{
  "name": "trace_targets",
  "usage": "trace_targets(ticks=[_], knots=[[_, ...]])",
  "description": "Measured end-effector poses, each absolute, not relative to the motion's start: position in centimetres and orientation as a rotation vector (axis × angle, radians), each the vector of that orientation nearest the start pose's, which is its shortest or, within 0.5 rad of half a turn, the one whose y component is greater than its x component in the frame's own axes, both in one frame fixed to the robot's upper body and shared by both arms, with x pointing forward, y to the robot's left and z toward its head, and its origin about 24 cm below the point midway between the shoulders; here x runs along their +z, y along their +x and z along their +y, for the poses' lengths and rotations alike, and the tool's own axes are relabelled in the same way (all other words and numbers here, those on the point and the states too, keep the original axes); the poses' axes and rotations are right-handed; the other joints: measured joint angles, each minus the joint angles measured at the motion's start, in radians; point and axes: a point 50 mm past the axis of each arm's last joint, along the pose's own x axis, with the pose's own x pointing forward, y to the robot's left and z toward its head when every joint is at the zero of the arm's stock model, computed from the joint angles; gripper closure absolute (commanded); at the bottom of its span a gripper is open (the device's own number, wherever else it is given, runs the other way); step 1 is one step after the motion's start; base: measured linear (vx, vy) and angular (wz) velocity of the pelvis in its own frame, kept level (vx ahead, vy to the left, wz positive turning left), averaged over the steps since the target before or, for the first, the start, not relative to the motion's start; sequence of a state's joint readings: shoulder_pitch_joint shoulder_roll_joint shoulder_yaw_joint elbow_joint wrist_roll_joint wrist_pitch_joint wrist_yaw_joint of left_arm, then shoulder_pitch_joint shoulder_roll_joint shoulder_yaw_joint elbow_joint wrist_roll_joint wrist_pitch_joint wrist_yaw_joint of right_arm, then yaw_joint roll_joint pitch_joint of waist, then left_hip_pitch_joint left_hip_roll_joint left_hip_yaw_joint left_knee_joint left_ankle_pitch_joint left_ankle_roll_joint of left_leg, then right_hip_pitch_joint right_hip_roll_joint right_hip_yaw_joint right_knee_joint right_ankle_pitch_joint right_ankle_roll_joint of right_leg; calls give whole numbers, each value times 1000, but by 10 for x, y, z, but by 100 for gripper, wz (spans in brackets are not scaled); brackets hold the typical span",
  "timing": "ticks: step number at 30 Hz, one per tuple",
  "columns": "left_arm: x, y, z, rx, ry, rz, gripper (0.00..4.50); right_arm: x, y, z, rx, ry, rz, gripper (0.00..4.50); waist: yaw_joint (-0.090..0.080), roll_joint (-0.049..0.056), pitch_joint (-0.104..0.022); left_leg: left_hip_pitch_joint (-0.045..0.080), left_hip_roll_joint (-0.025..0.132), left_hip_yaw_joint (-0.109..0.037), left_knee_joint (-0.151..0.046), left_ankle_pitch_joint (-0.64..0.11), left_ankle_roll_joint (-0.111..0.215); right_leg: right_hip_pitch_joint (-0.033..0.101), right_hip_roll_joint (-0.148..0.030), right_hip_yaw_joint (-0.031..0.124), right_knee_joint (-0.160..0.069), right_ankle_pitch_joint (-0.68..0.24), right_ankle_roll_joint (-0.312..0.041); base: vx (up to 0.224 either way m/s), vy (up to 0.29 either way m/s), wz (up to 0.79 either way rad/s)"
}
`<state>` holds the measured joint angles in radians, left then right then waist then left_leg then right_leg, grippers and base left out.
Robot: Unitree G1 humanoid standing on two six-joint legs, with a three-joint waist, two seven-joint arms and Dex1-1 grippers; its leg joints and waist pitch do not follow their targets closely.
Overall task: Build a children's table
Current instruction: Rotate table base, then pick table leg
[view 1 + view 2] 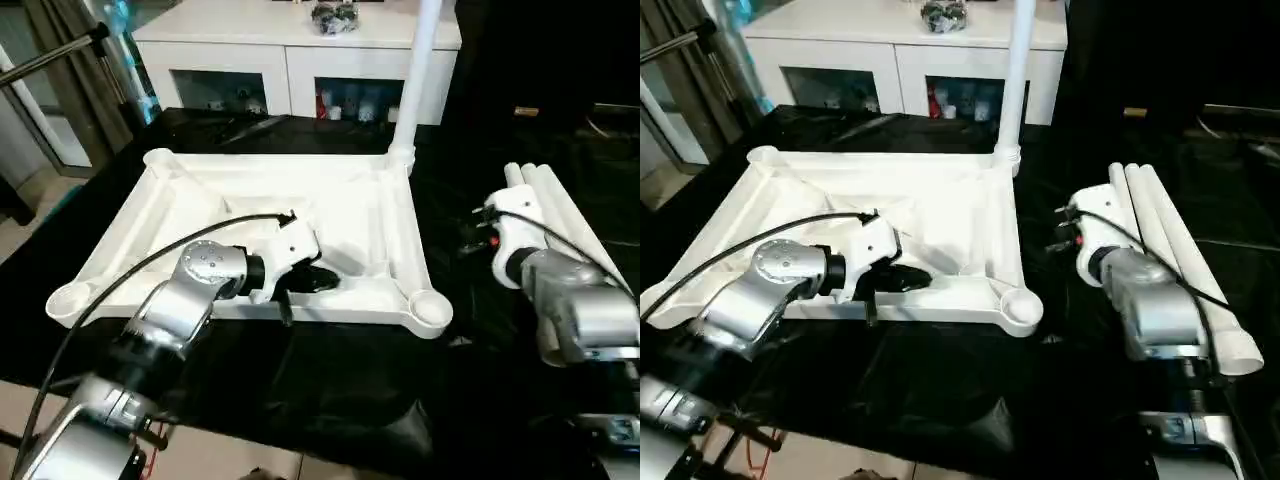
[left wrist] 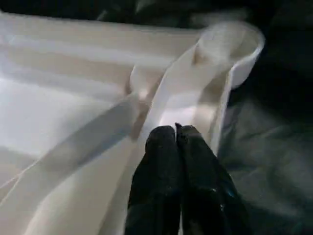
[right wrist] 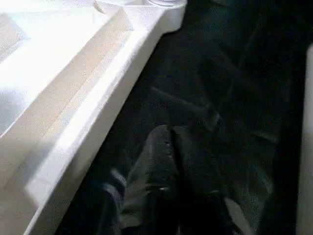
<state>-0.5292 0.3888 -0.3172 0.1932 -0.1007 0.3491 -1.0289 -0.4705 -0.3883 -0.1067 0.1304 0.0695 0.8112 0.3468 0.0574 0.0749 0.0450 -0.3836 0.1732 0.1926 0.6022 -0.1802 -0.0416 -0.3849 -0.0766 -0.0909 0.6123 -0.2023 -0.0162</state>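
Both head views look forward and down from above the tabletop (image 1: 250, 200); each wrist view looks close along its fingers, sharing that tabletop's rim

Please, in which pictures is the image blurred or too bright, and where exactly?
Left wrist view: the tabletop glares and looks soft, with the left end effector shut. Right wrist view: the tabletop rim glares, and the right end effector is dark and smeared against the black cloth.
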Motion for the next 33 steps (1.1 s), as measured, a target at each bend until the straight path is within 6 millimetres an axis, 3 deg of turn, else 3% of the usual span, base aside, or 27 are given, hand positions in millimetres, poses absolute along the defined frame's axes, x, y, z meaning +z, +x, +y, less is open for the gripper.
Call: trace_targets(ticks=[5,13,23,29,30,33], knots=[[98,285,100,-1264,213,262,366,108,312,-250,-22,-171,564,367,1,-2,1,0,0,1,0,0,0,0,0,1,0,0,0,0,0,0],[107,273,93,-1171,103,215,296,120,297,-269,-131,-182,668,290,-7,-5,2,1,0,1,0,0,0,0,0,2,0,-2,3,0,0,0],[108,262,91,-1135,42,242,236,126,285,-272,-163,-164,740,208,-5,-9,3,1,0,2,0,0,0,0,0,3,0,-2,4,0,0,0],[109,258,90,-1125,26,248,196,117,274,-275,-172,-143,811,166,-3,-11,4,1,0,2,0,0,0,0,0,3,0,-2,4,0,0,0],[109,258,90,-1122,27,250,173,117,273,-275,-172,-140,817,148,-3,-11,4,1,0,2,0,0,0,0,0,3,0,-2,4,0,0,0],[108,256,91,-1128,38,257,165,113,272,-276,-174,-112,844,144,-6,-13,3,1,0,2,0,0,0,0,0,3,1,-2,4,0,0,0]])
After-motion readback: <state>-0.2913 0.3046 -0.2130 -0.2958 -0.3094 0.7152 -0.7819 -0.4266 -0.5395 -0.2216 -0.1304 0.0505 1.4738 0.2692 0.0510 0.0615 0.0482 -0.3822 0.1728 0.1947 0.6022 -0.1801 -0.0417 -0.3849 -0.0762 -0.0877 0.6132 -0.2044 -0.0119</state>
